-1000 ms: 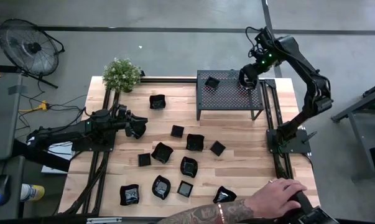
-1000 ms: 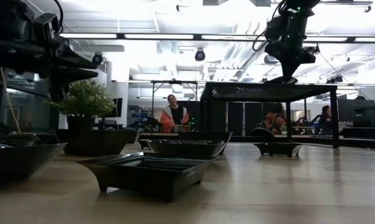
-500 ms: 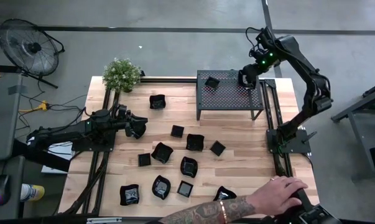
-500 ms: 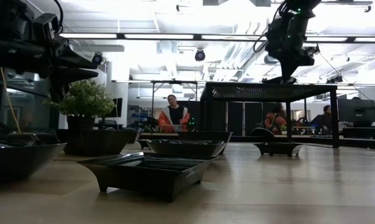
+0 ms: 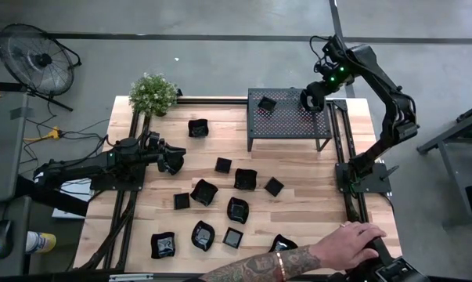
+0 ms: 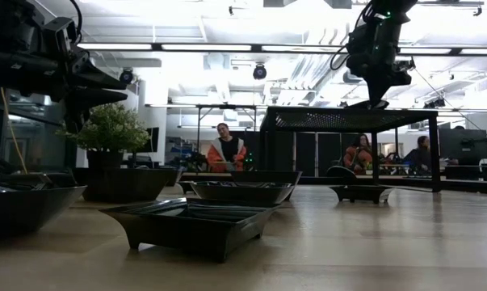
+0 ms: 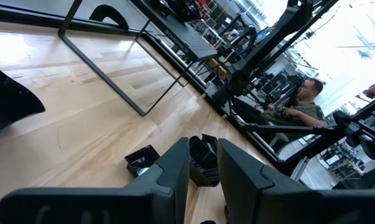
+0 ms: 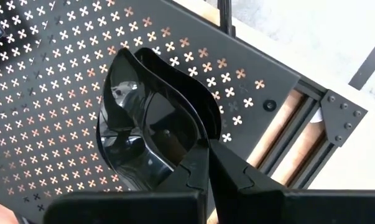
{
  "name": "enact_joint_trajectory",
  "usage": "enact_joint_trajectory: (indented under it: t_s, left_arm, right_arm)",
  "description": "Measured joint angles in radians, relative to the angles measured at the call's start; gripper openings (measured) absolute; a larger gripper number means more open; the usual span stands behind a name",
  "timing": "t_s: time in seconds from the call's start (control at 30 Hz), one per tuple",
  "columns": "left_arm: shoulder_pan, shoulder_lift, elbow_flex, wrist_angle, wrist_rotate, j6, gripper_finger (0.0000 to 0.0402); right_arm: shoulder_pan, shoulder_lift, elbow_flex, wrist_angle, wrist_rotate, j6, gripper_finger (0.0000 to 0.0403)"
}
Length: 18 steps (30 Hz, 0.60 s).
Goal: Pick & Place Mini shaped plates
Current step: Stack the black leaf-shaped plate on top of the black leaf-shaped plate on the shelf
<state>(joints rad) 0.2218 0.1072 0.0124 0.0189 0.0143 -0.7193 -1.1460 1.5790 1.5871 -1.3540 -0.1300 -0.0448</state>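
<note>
My right gripper (image 5: 310, 100) hangs over the right part of the black perforated rack (image 5: 286, 117), shut on a glossy black wavy-rimmed mini plate (image 8: 143, 118). Another mini plate (image 5: 267, 103) lies flat on the rack's far left. Several more mini plates (image 5: 204, 192) sit scattered on the wooden table. My left gripper (image 5: 175, 163) stays level above the table's left side. A narrow gap shows between its fingers (image 7: 204, 144), and nothing is in it. My right gripper pinches the plate's wavy rim (image 8: 196, 146) between its two fingers, coming from above and pointing steeply down. The plate stands tilted on edge below the fingers, over the rack top (image 8: 50, 74). I cannot tell whether its lower edge touches the rack.
A potted plant (image 5: 153, 94) stands at the table's far left corner. A person's hand and forearm (image 5: 353, 247) reach in along the near right edge. The rack's thin legs (image 7: 106, 74) stand on the table. Bare wood lies under and near the rack.
</note>
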Motion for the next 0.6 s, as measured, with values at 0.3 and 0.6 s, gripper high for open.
enact_joint_trajectory:
  t_s: [0.3,0.6]
  left_arm:
    - [0.0,0.0,0.0,0.0,0.0,0.0,0.0081]
    - [0.0,0.0,0.0,0.0,0.0,0.0,0.0081]
  right_arm:
    - [0.001,0.023,0.0,0.018,-0.013,-0.013,0.0]
    - [0.001,0.023,0.0,0.007,-0.039,-0.015,0.0]
